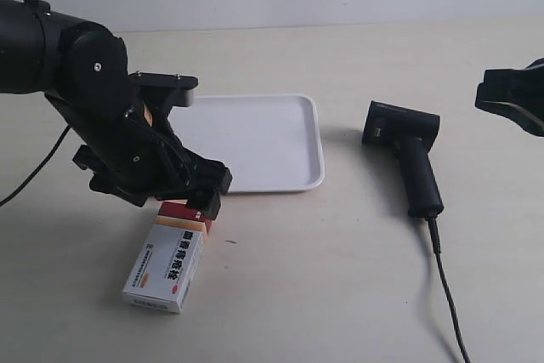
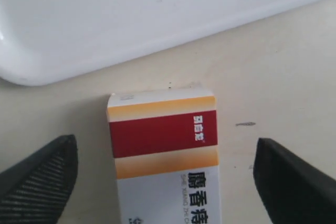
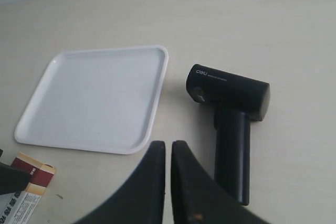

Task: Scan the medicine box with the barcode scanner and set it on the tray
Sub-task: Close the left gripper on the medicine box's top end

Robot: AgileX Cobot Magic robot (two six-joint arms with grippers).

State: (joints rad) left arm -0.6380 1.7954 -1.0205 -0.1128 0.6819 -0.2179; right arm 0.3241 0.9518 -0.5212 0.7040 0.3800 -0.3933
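The medicine box [image 1: 166, 265] lies flat on the table just in front of the tray [image 1: 255, 138], its red and orange end toward the tray. My left gripper [image 2: 164, 148], on the arm at the exterior view's left, hangs open over that end. Its fingers [image 2: 44, 177] stand on either side of the medicine box [image 2: 165, 156] without touching it. The black barcode scanner [image 1: 408, 155] lies on the table to the right of the tray. My right gripper [image 3: 168, 148] is shut on nothing, raised above the table near the barcode scanner [image 3: 231, 114] and the tray [image 3: 100, 98].
The scanner's thin black cable [image 1: 446, 286] runs from the handle toward the table's front edge. The right gripper [image 1: 510, 99] shows at the exterior view's right edge. The left arm's bulk covers the tray's left rim.
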